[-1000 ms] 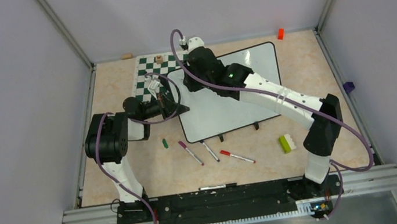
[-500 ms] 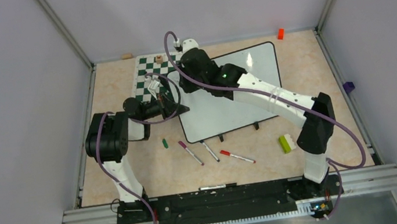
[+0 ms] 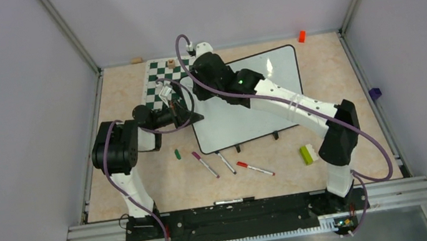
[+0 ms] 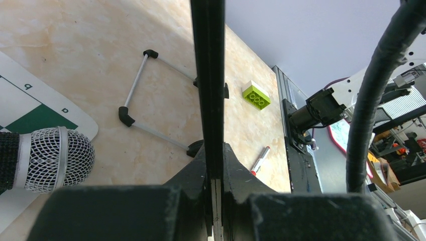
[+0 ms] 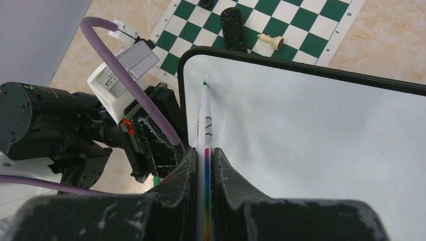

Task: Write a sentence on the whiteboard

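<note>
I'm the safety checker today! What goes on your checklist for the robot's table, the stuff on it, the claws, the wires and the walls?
Surface: beige marbled table; no spills seen.
Job's things: whiteboard has no words on it yet; green-tipped marker points its tip at the board's corner.
Clutter: chess mat, microphone, loose markers, lime brick, orange block.
Grippers: left gripper shut on the whiteboard's black rim; right gripper shut on the marker.
Cables: purple cables loop over both arms; no snag seen.
Surroundings: plain grey walls; cardboard box and other clutter seen beyond the table.
</note>
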`<state>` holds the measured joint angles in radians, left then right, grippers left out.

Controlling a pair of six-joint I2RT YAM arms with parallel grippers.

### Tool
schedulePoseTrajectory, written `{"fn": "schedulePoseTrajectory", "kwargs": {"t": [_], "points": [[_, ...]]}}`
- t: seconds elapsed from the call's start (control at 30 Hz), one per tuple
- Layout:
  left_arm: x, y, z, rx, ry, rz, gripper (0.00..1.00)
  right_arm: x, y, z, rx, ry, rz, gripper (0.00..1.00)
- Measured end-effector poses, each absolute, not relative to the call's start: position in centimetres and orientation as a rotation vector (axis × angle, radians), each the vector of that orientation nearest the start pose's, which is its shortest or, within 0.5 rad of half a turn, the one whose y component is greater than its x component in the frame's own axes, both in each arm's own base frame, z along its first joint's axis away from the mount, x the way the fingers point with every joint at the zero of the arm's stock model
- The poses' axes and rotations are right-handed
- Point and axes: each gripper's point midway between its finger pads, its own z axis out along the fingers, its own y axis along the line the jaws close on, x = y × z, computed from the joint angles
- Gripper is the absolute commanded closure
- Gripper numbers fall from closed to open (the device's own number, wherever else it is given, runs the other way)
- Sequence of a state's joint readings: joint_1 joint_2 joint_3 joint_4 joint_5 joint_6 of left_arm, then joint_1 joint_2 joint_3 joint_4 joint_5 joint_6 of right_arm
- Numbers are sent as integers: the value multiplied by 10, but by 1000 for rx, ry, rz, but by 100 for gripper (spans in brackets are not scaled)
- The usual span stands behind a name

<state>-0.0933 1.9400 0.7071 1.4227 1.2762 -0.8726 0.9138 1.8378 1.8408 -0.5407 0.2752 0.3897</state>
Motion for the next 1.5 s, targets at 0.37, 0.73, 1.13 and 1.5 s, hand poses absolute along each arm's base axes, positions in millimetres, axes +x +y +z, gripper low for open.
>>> {"fn": "schedulePoseTrajectory", "kwargs": {"t": [0.37, 0.73, 1.13, 1.5], "points": [[333, -209, 139, 573, 1671, -1607, 100, 343, 395, 255, -389, 2121, 490, 100], [334, -209, 137, 565, 1671, -1607, 100, 333, 387, 240, -394, 2157, 471, 100], [334, -209, 137, 568, 1669, -1607, 100, 342, 383, 252, -370, 2124, 426, 100], [334, -209, 137, 570, 1668, -1606, 100, 352, 385, 263, -364, 2100, 409, 100]]}}
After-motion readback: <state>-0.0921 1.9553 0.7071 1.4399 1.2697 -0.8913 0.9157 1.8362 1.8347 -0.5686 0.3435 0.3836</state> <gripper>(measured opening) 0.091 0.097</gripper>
